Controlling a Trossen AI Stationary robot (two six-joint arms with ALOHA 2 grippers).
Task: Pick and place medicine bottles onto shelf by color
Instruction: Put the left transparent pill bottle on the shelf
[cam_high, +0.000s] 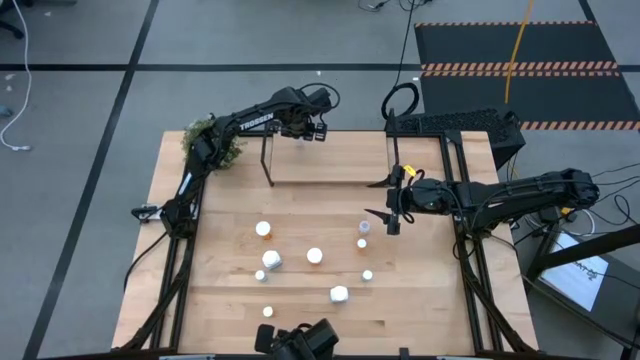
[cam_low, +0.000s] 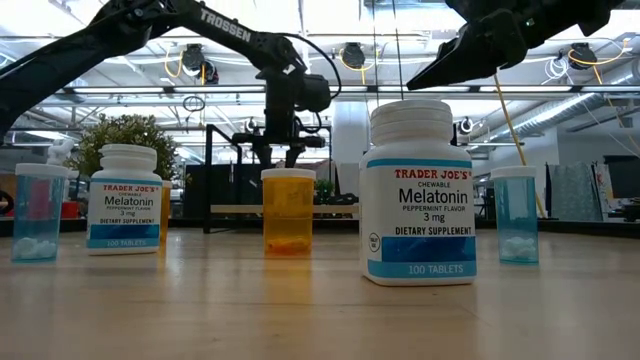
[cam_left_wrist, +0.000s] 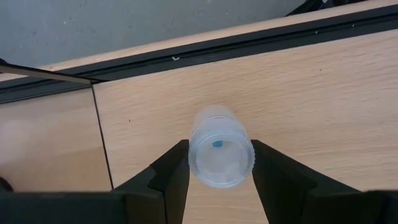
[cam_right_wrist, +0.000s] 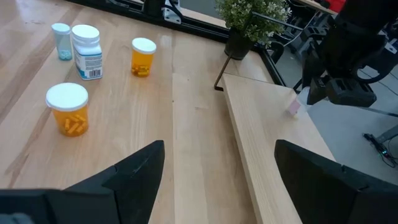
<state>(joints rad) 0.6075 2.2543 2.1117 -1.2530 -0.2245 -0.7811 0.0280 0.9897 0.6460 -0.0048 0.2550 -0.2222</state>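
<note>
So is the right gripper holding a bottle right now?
No. In the right wrist view the right gripper has its fingers spread wide with only bare shelf and tabletop between them.

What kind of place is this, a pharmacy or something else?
Probably a robotics lab or workshop, not a pharmacy: two robot arms work at a bare wooden table, hazard-striped mats lie on the floor, and exposed ducts run overhead.

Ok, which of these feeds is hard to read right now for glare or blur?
Low view: ceiling lights and windows backlight the scene, so both arms read as silhouettes, and the far shelf looks soft. Left wrist view: the clear bottle between the left claw fingers looks slightly soft. High view and right wrist view: evenly lit, no glare.
</note>
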